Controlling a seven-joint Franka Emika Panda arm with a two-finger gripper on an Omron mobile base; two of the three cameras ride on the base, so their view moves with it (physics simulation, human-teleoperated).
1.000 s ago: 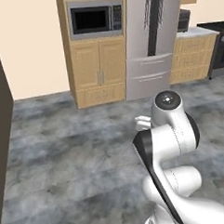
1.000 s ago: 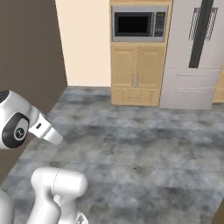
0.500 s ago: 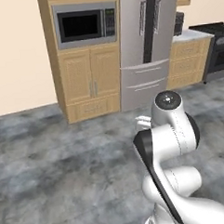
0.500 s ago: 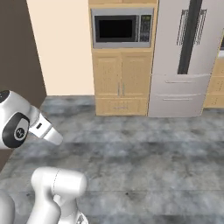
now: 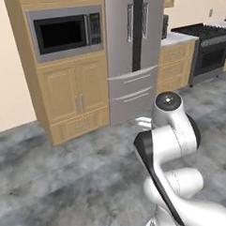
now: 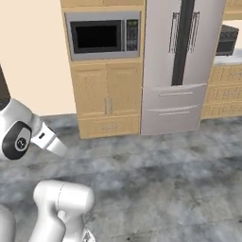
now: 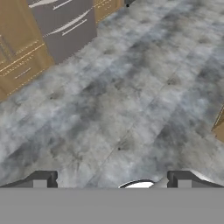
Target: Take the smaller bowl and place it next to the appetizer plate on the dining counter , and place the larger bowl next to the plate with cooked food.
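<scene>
Above grey floor (image 7: pixel 131 87), facing fridge (image 5: pixel 135 52) and microwave (image 5: pixel 66 33), gripper (image 7: pixel 111 179) hangs empty, jaws wide. Bowls, plates, dining counter unseen. Advice: drive until counter appears, arm tucked.

Cut off by frame edges: my stove (image 5: pixel 210 44) at right; fridge (image 6: pixel 182 66) top cropped; wooden corner (image 7: pixel 220 127), identity unclear.
</scene>
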